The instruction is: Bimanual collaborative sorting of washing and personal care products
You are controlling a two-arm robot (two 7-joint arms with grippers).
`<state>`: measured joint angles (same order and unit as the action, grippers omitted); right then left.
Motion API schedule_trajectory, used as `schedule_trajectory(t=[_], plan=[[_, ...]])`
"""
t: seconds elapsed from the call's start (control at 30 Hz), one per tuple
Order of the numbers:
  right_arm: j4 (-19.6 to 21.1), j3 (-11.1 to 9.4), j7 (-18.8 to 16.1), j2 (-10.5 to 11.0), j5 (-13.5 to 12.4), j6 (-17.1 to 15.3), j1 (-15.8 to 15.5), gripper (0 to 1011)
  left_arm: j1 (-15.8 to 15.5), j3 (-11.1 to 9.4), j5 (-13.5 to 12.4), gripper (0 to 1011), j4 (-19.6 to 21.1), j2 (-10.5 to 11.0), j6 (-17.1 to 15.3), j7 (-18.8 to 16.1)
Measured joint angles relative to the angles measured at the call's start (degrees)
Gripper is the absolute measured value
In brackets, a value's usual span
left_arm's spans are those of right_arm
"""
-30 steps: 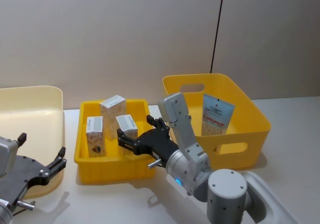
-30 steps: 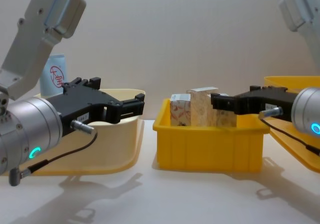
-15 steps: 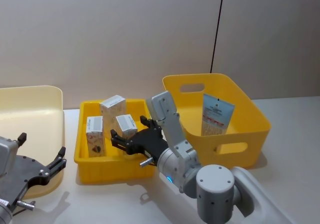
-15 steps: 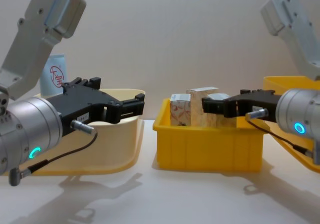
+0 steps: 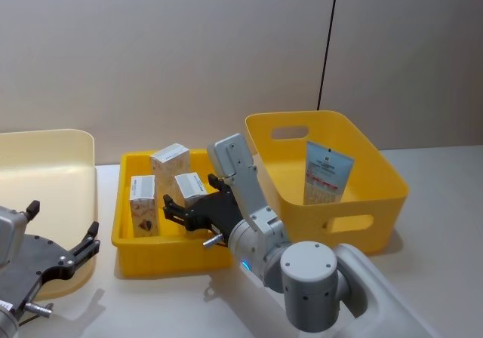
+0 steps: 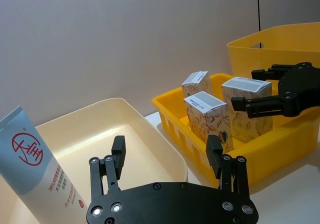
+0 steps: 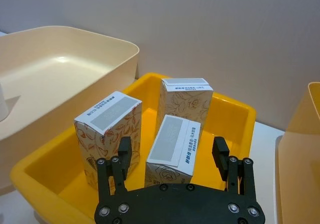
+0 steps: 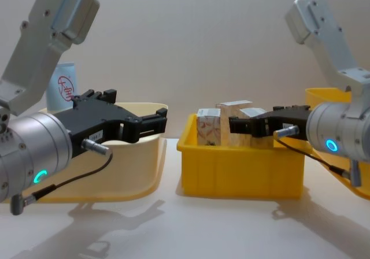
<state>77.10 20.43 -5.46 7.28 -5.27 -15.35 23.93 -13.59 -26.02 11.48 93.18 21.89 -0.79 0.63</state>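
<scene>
The right gripper (image 7: pixel 172 153) is over the shallow yellow tray (image 5: pixel 162 253). Its jaws are spread wide, one on each side of the middle carton (image 5: pixel 190 188), and do not clamp it. The left carton (image 5: pixel 143 202) and the rear carton (image 5: pixel 170 163) stand in the same tray.

The left gripper (image 6: pixel 166 154) hangs left of the tray, wide open and empty.

The red-logo tube (image 6: pixel 35 169) stands in the cream bin (image 6: pixel 150 134), left of the tray. The second tube (image 5: pixel 327 173) stands in the deep yellow bin (image 5: pixel 377 195), right of the tray.

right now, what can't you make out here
- Chest view: lower halves of the cartons, behind the small bin.
- Left wrist view: red-logo tube, cut off by the edge.
- Head view: base of the middle carton, behind the right gripper.
- Head view: print on tube, too small.
</scene>
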Motion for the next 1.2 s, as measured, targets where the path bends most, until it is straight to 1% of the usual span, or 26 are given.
schedule_trajectory(t=[0.23, 0.33, 0.37, 0.43, 0.5, 0.53, 0.63, 0.7, 0.73, 0.8, 0.9, 1.03, 1.2], plan=[[-0.8, -0.1, 0.9, -0.7, 0.7, -1.0, 0.5, 1001, 0.0, 0.0, 0.0, 1003, 0.0, 0.0, 0.0, 0.0], [-1.1, -0.1, 1.2, -1.1, 0.9, -1.4, 0.8, 935, 0.0, 0.0, 0.0, 1004, 0.0, 0.0, 0.0, 0.0], [-1.1, -0.1, 1.2, -1.1, 0.9, -1.4, 0.8, 935, 0.0, 0.0, 0.0, 1004, 0.0, 0.0, 0.0, 0.0], [-1.3, -0.2, 1.4, -1.2, 1.1, -1.6, 0.9, 860, 0.0, 0.0, 0.0, 1003, 0.0, 0.0, 0.0, 0.0], [-1.3, -0.2, 1.5, -1.3, 1.1, -1.6, 0.9, 842, 0.0, 0.0, 0.0, 1003, 0.0, 0.0, 0.0, 0.0], [-1.4, -0.2, 1.6, -1.4, 1.2, -1.7, 1.0, 787, 0.0, 0.0, 0.0, 1003, 0.0, 0.0, 0.0, 0.0], [-1.5, -0.2, 1.7, -1.5, 1.3, -1.9, 1.0, 709, 0.0, 0.0, 0.0, 1003, 0.0, 0.0, 0.0, 0.0], [-1.6, -0.2, 1.7, -1.6, 1.3, -2.0, 1.1, 630, 0.0, 0.0, 0.0, 1003, 0.0, 0.0, 0.0, 0.0], [-1.6, -0.2, 1.8, -1.6, 1.4, -2.0, 1.1, 615, 0.0, 0.0, 0.0, 1003, 0.0, 0.0, 0.0, 0.0], [-1.7, -0.2, 1.8, -1.6, 1.4, -2.0, 1.2, 532, 0.0, 0.0, 0.0, 1003, 0.0, 0.0, 0.0, 0.0], [-1.7, -0.2, 1.9, -1.7, 1.5, -2.1, 1.2, 459, 0.0, 0.0, 0.0, 1003, 0.0, 0.0, 0.0, 0.0], [-1.8, -0.3, 1.9, -1.7, 1.5, -2.0, 1.2, 422, 0.0, 0.0, 0.0, 1003, 0.0, 0.0, 0.0, 0.0], [-1.6, -0.4, 1.8, -1.7, 1.6, -1.0, 0.9, 418, 0.0, 0.0, 0.0, 1003, 0.0, 0.0, 0.0, 0.0]])
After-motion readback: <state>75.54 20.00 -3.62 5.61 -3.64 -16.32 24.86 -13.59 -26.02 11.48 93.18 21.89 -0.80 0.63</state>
